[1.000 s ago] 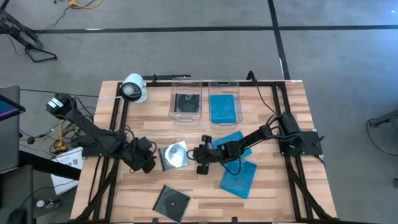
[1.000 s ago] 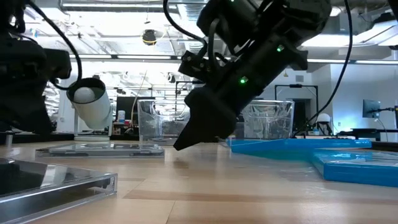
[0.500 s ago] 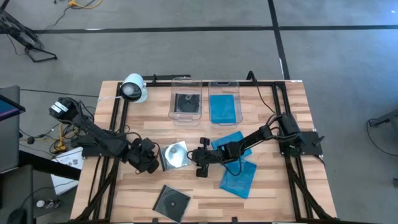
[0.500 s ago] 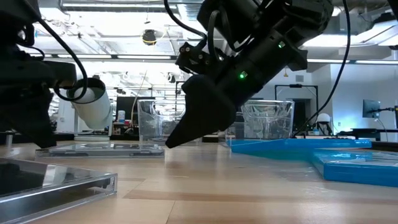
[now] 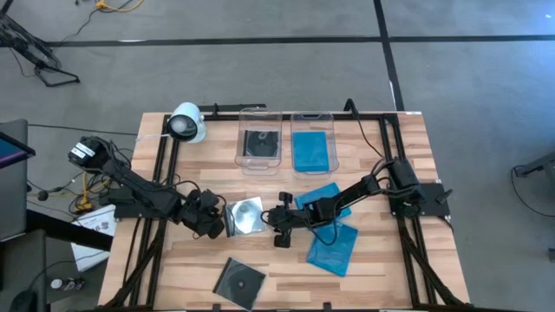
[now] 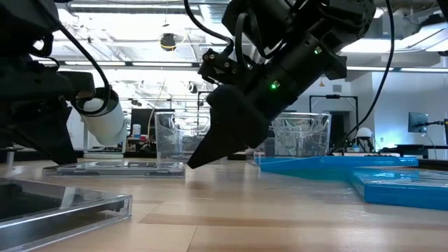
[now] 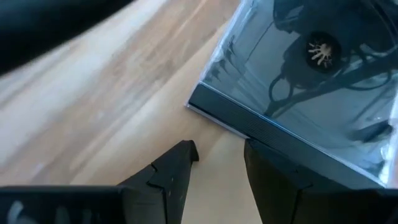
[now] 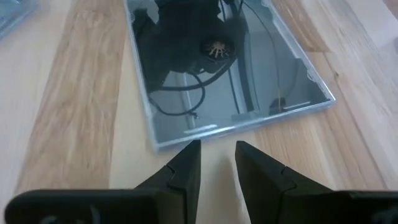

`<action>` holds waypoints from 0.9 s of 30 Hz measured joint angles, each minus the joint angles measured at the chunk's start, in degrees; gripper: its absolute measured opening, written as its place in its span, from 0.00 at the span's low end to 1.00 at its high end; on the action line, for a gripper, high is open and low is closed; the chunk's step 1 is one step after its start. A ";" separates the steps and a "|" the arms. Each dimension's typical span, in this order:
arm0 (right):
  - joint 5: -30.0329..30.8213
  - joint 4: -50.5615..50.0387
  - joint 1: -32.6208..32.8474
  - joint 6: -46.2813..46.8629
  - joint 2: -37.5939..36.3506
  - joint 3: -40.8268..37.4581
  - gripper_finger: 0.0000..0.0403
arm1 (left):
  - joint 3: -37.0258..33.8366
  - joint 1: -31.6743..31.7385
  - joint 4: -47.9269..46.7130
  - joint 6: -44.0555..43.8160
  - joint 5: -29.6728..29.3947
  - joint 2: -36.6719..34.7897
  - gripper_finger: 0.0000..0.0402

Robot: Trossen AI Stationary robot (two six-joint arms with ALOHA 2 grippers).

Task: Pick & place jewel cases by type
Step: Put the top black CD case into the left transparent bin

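A clear jewel case with a silver disc point(image 5: 245, 215) lies flat on the table between my two grippers. My left gripper point(image 5: 218, 224) stands low at its left edge, fingers a little apart point(image 7: 221, 155), nothing between them. My right gripper point(image 5: 271, 220) slants down at its right edge, open by a narrow gap point(image 8: 217, 152) just short of the case's rim point(image 8: 186, 134). A second clear and black case point(image 5: 240, 279) lies near the front edge. Two blue cases point(image 5: 328, 198) point(image 5: 334, 247) lie under and beside my right arm. My left gripper has one finger point(image 7: 264, 168) right at the case's dark spine edge point(image 7: 236, 118); whether it touches I cannot tell. My right gripper's fingertips point(image 8: 189, 155) stand at the case's near rim, pointing slantwise down from the table's right; touch cannot be told.
Two clear tubs stand at the back: the left one point(image 5: 260, 139) holds a clear and black case, the right one point(image 5: 312, 143) a blue one. A white camera point(image 5: 186, 123) stands at the back left. Bare wood lies at the front right.
My left gripper has moved toward the table's right and sunk lower, coming up to the left edge of the clear case with the disc. The case has turned slightly.
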 joint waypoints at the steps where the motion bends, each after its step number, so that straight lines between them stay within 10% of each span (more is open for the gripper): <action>1: 0.03 -0.22 0.00 0.01 0.01 0.00 0.24 | -0.04 0.09 -0.01 0.77 -0.39 0.01 0.37; 14: -1.69 0.54 0.37 0.45 0.01 0.00 0.24 | -0.28 6.23 4.89 15.30 -4.03 0.22 0.37; 27: -4.62 -2.66 0.74 0.04 0.01 0.03 0.24 | -0.11 11.87 8.65 20.48 7.58 -0.18 0.37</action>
